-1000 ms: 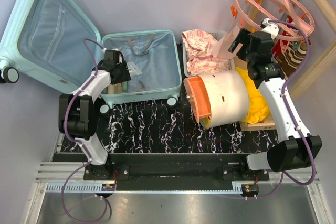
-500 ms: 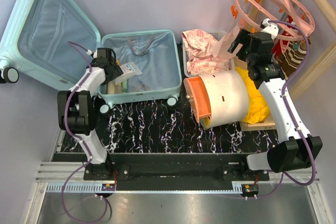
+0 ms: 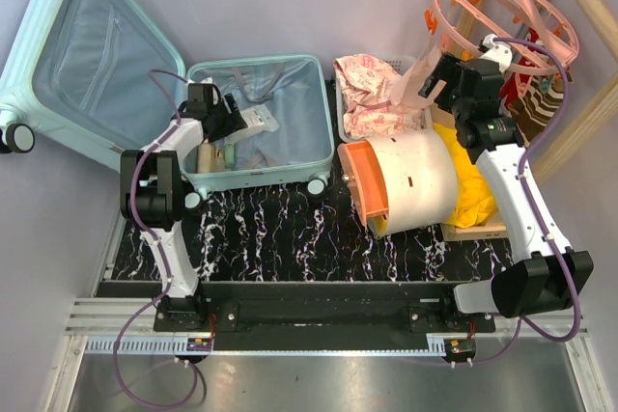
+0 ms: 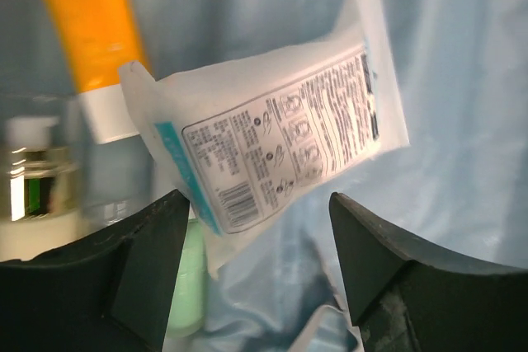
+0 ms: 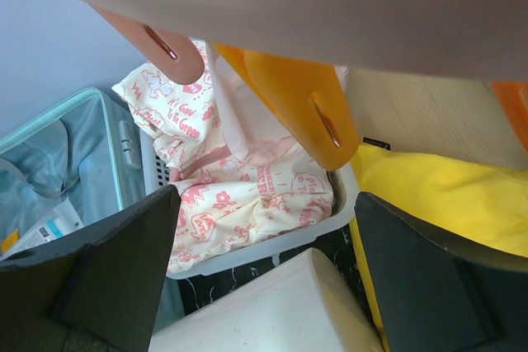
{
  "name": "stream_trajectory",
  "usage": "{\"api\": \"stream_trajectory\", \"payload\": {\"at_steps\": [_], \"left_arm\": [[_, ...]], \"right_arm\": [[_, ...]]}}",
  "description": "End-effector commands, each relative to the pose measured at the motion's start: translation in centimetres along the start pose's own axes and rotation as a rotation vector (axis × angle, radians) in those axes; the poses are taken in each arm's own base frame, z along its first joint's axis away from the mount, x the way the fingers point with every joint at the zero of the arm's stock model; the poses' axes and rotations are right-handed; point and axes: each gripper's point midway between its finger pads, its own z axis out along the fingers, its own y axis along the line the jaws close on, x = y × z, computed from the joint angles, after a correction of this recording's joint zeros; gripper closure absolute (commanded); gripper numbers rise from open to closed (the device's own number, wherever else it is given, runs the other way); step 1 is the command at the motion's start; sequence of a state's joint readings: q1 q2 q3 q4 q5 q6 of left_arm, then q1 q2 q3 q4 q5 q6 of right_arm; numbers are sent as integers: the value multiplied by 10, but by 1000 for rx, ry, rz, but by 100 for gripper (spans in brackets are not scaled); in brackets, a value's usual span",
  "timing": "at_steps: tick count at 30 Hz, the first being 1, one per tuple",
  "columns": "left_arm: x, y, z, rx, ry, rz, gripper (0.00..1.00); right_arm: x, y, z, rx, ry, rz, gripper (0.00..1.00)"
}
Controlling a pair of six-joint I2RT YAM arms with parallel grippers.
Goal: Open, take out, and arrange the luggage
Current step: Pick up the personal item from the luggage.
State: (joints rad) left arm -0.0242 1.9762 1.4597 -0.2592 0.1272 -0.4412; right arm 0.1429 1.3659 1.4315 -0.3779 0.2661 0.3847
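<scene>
in the luggage (image 3: 294,103), the white packet (image 4: 280,138) is found at 12 o'clock of the left gripper (image 4: 257,212) (fingers spread), long axis toward 2 o'clock.

The suitcase (image 3: 290,108) lies open at the table's (image 3: 290,238) back left corner, its lid tilted out to the left. The left gripper (image 3: 227,115) hangs over the suitcase's left side, with a white packet (image 3: 259,123) just beside it and bottles (image 3: 214,154) in the front-left corner. At the back edge, a white basket (image 3: 340,124) holds pink-printed cloth (image 3: 372,94). The right gripper (image 3: 435,79) hovers over the basket's right end.
</scene>
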Motion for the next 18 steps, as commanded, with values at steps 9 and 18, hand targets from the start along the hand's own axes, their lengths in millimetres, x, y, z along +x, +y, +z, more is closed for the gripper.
{"api": "stream_trajectory", "payload": {"at_steps": [9,18], "left_arm": [[-23,14,-44,-117,-127,11,29],[7,52,-50,-286,-10,-29,31]], "right_arm": [[-20,13,-3,-60,-53,23,2],[-15,20,5,-83,-25,24,3]]}}
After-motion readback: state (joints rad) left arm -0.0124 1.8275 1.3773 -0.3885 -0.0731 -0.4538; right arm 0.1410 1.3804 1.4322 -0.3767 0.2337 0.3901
